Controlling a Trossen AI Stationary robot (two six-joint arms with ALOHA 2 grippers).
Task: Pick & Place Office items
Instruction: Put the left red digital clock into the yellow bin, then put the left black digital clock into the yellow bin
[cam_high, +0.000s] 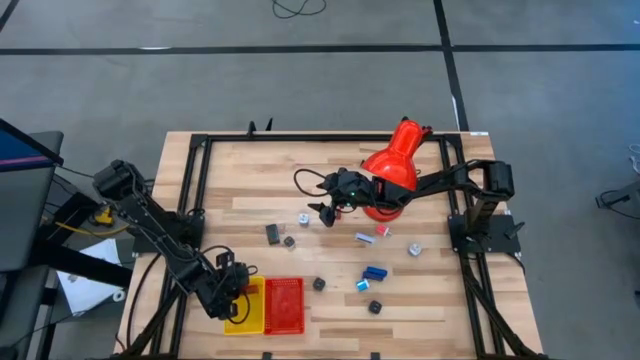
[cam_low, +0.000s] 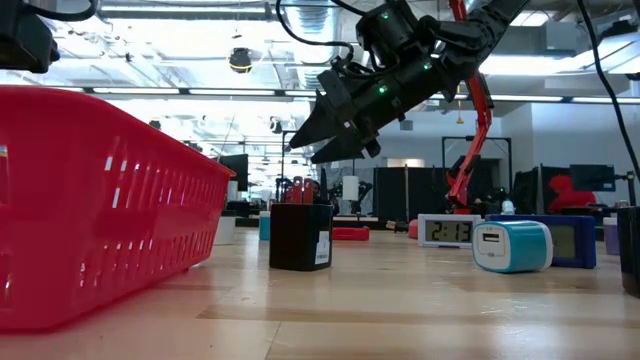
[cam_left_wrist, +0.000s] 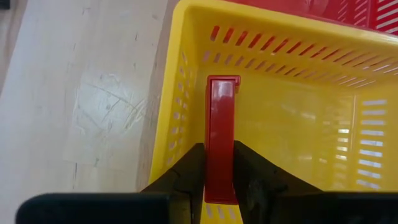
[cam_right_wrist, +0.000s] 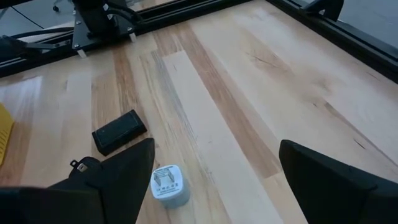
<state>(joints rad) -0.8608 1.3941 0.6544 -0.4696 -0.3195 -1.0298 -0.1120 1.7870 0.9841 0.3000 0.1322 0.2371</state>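
- Two trays sat side by side at the table's near edge toward the left corner — a yellow tray and a red tray.
- Left gripper hung over the yellow tray, fingers nearly together on a red stick-like piece; the left wrist view showed this hold most clearly.
- Right gripper hovered mid-table, jaws spread wide and empty, above a white-and-blue plug, a black block just beside.
- Red lamp stood behind the right arm, partly hiding its base.
- Scattered small items lay toward the right near edge — too small to identify.
- Low view alone showed a clock.
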